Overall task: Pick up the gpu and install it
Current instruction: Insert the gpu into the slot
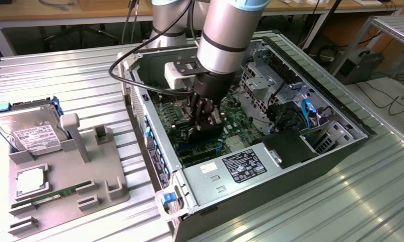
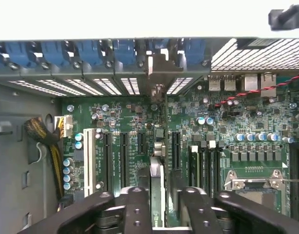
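The gpu [image 2: 157, 146] stands on edge on the green motherboard [image 2: 227, 122] inside the open computer case [image 1: 269, 176]. Its silver end bracket [image 2: 158, 66] sits against the case's rear slot openings. In the wrist view I see the card edge-on as a thin strip running back to my gripper [image 2: 161, 202]. The black fingers [image 2: 135, 209] stand on either side of the card, with a dark gap beside it, so the gripper is open. In the exterior view my gripper [image 1: 205, 126] reaches down into the case over the dark card [image 1: 205, 135].
A grey fixture [image 1: 87, 191] at the exterior view's left carries a silver hard drive [image 1: 30, 132], a square chip [image 1: 28, 181] and a green memory stick [image 1: 50, 194]. The power supply [image 1: 245, 164] and the drive cage [image 1: 262, 85] crowd the case. Cables [image 2: 47, 141] hang beside the board.
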You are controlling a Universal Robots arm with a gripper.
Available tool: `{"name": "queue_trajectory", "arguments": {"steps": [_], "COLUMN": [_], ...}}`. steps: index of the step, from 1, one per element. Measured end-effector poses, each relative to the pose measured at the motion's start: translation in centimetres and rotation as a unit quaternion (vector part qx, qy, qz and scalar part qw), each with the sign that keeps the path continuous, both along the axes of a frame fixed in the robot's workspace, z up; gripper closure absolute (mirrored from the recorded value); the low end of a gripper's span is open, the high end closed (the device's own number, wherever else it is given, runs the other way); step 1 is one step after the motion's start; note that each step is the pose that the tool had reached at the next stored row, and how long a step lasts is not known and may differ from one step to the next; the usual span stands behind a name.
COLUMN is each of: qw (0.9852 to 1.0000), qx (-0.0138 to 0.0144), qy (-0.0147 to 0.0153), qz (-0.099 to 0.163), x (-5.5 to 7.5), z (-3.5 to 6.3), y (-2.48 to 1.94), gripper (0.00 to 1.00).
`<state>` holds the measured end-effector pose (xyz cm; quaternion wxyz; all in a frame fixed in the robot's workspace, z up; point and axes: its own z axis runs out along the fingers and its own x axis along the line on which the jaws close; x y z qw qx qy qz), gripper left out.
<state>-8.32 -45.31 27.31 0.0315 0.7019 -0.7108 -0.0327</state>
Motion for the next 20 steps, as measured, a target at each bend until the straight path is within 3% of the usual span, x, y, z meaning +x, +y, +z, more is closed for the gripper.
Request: {"name": "queue_trajectory", "arguments": {"steps": [2,7,12,14,16,20], "qw": [1.0000,1.0000,1.0000,1.0000,0.9999,0.9998], "qx": [0.0000,0.0002,-0.0001,0.0000,0.0000,0.0000], "qy": [0.0001,-0.0002,-0.0040,-0.0067,-0.0115,-0.0204], "qz": [0.000,0.000,0.001,0.003,0.006,0.006], "x": [0.0,0.0,-0.1,-0.1,-0.2,-0.6], "z": [0.44,0.87,0.89,0.89,0.88,0.66], "y": [0.01,0.05,0.24,0.48,0.86,1.02], "gripper": [0.76,0.76,0.76,0.76,0.76,0.76]}}
